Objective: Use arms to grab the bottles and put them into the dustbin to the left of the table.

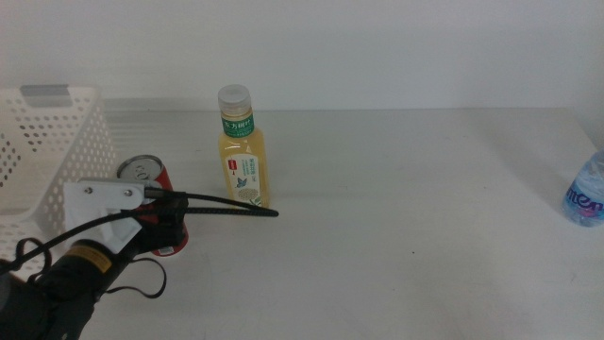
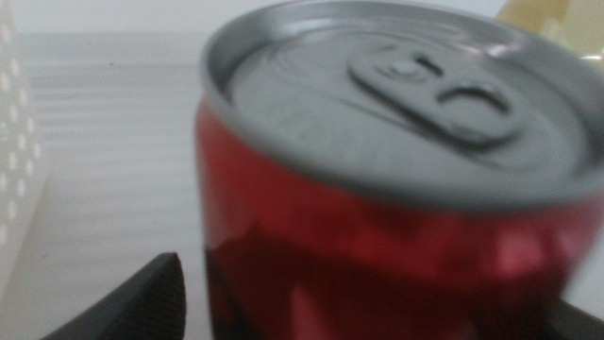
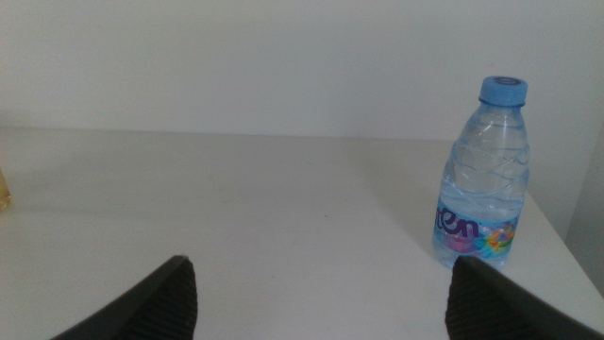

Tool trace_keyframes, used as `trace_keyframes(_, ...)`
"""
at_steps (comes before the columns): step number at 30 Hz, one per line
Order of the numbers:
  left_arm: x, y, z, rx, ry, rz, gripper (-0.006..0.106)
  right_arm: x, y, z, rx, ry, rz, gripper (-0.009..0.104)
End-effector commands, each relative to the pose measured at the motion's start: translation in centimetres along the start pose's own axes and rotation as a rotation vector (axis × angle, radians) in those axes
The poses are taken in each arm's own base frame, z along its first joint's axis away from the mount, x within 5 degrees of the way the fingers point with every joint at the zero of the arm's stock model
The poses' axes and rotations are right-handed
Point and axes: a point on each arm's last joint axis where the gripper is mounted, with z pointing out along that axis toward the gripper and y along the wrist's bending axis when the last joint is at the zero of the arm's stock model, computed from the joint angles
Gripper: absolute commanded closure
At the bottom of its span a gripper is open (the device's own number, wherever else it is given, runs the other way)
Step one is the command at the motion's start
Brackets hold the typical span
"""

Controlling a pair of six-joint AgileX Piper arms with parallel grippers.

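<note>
A slim red can (image 1: 143, 173) stands on the table (image 1: 396, 189) just right of the white perforated dustbin (image 1: 47, 151). My left gripper (image 1: 162, 227) reaches around the can from the near side. In the left wrist view the can (image 2: 377, 217) fills the frame between the two jaws, and a thin gap shows beside one jaw, so the left gripper (image 2: 368, 307) is open. The pale-yellow tea bottle (image 1: 243, 156) stands upright just right of the can. A blue-capped water bottle (image 1: 587, 194) stands at the far right edge. My right gripper (image 3: 321, 307) is open, well above the table, with the water bottle (image 3: 481, 179) ahead of it.
A black cable (image 1: 236, 210) runs from the left arm past the foot of the tea bottle. The dustbin wall (image 2: 11, 142) is close beside the can. A pale wall backs the table.
</note>
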Motion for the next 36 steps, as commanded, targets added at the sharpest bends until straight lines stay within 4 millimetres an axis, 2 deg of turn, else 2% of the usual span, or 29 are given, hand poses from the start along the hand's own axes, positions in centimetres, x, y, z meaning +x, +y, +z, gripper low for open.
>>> trace_keyframes(1,-2.4,-0.3,0.7,0.036,-0.192,-0.016,0.010,-1.1,0.0,-0.3,0.006,-0.111,-0.017,0.021)
trace_keyframes(7,-2.4,-0.3,2.0,0.051,-0.208,-0.029,0.011,-1.1,0.0,-0.3,0.006,-0.111,-0.017,0.021)
trace_keyframes(11,-2.4,-0.4,2.3,0.069,-0.212,-0.018,0.018,-1.1,0.0,-0.3,0.006,-0.111,-0.017,0.021)
trace_keyframes(14,-2.3,-0.4,2.3,0.069,-0.208,-0.014,0.035,-1.1,0.0,-0.3,0.006,-0.111,-0.017,0.021)
trace_keyframes(16,-2.4,-0.5,2.3,0.078,-0.212,-0.018,0.049,-1.1,0.0,-0.3,0.006,-0.111,-0.017,0.021)
trace_keyframes(21,-2.5,-0.8,2.1,0.111,-0.217,-0.002,0.095,-1.1,0.0,-0.3,0.006,-0.111,-0.017,0.021)
trace_keyframes(23,-2.6,-0.9,1.7,0.114,-0.221,0.002,0.106,-1.1,0.0,-0.3,0.006,-0.111,-0.017,0.021)
trace_keyframes(36,-5.0,-1.5,-3.5,0.109,-0.211,-0.010,0.105,-1.1,0.0,-0.3,0.006,-0.111,-0.017,0.021)
